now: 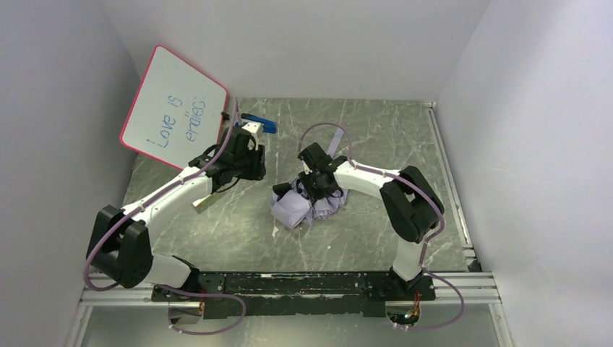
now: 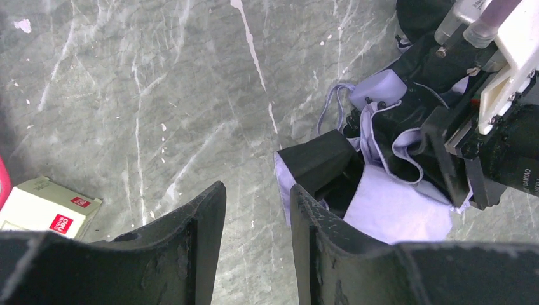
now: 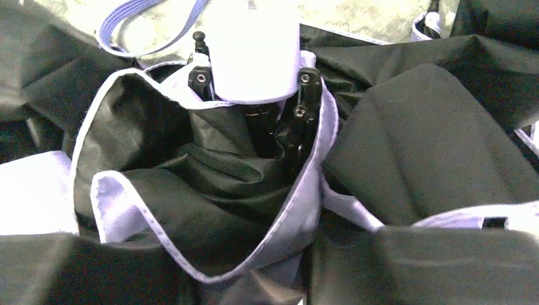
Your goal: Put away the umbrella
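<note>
The umbrella (image 1: 307, 206) lies crumpled in the middle of the table, its canopy folds lilac and black. The right wrist view shows its lilac handle (image 3: 254, 57), the wrist loop (image 3: 146, 28) and the black rib joints. My right gripper (image 1: 318, 184) is pushed down into the canopy. Its jaws stand apart, with a loose lilac-edged fold (image 3: 299, 190) between them. My left gripper (image 2: 257, 210) is open and empty. It hovers over bare table just left of the umbrella (image 2: 407, 210), its right finger close to the fabric edge.
A pink-framed whiteboard (image 1: 173, 105) leans at the back left. A blue stapler-like object (image 1: 260, 123) lies behind the left gripper. A small white box (image 2: 47, 206) lies on the table to the left, and also shows in the top view (image 1: 202, 204). Walls close in on three sides.
</note>
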### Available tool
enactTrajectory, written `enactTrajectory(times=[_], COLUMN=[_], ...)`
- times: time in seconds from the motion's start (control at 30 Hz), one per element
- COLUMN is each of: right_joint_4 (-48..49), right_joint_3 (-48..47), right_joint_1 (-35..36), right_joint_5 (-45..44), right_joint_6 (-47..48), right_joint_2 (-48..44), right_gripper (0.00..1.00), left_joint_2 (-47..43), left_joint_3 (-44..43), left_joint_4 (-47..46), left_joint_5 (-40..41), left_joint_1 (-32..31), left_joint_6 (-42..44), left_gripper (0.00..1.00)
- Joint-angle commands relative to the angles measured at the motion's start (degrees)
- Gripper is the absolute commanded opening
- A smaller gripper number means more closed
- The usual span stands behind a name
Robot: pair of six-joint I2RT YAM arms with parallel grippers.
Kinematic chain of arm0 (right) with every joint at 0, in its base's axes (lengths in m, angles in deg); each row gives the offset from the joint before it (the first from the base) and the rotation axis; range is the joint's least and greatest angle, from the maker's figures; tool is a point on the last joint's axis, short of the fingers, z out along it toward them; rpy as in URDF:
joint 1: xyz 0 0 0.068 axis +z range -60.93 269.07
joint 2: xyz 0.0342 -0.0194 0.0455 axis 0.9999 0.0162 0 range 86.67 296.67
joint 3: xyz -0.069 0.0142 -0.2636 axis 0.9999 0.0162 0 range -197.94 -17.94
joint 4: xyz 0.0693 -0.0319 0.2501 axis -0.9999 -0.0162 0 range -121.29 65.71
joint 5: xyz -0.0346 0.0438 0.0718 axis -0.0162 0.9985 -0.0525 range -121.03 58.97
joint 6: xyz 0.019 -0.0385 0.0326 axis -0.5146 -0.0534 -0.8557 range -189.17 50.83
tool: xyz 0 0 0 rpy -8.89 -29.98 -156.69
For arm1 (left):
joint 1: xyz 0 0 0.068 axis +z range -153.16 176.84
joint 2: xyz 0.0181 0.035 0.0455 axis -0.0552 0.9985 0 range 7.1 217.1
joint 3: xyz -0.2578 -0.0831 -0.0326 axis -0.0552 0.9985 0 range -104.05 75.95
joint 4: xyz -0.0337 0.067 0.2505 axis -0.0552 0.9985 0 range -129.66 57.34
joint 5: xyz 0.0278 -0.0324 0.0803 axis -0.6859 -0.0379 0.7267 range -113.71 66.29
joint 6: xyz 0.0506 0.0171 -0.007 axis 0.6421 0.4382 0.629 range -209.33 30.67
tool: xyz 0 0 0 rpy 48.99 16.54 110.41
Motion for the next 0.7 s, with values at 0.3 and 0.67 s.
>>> enactTrajectory(times=[0.3,0.67], right_joint_4=[-1.4,-12.5], right_joint_3=[5.8,-14.0], right_joint_1=[-3.5,-11.2], right_joint_5=[7.5,15.3], right_joint_6=[-2.1,-5.7], right_joint_2=[-1.9,-17.8], right_gripper=[0.0,0.0], left_joint_2=[-3.6,-11.4], left_joint_3=[1.6,4.0], left_joint_4=[-1.5,-7.4], left_joint_5=[-3.6,-5.2], left_joint_1=[1.3,1.5], left_joint_6=[0.0,0.8], left_gripper=[0.46,0.45])
